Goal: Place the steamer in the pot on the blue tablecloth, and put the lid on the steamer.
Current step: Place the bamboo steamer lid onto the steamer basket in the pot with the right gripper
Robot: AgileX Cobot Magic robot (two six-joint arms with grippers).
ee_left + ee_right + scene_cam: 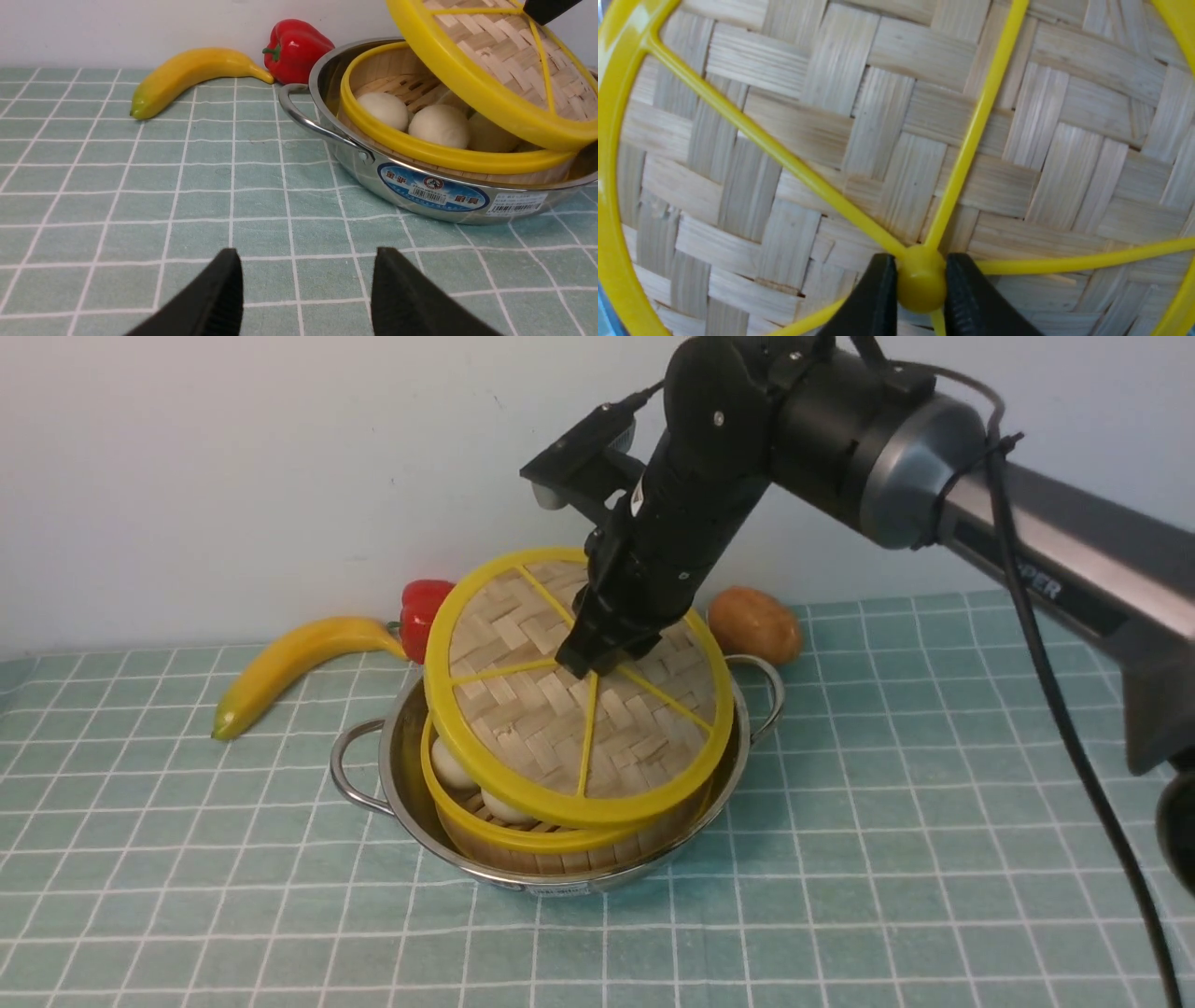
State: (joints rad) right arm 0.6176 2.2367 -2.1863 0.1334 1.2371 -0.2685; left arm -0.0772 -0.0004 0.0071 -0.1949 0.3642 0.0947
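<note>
So the steamer (523, 835) is sitting inside the pot (408, 803) on the blue tablecloth (840, 859). The right hand (595, 658) is clamped on the lid (560, 728) by its centre knob (921, 282), with the lid tilted over the pot and buns (439, 125) peeking out under the raised side. The left hand (306, 266) is well away from the pot, jaws spread, holding nothing.

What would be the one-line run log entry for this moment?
phase: lidding | right gripper: shut on lid | lid: tilted over steamer | steamer: in pot | left gripper: open, empty
</note>
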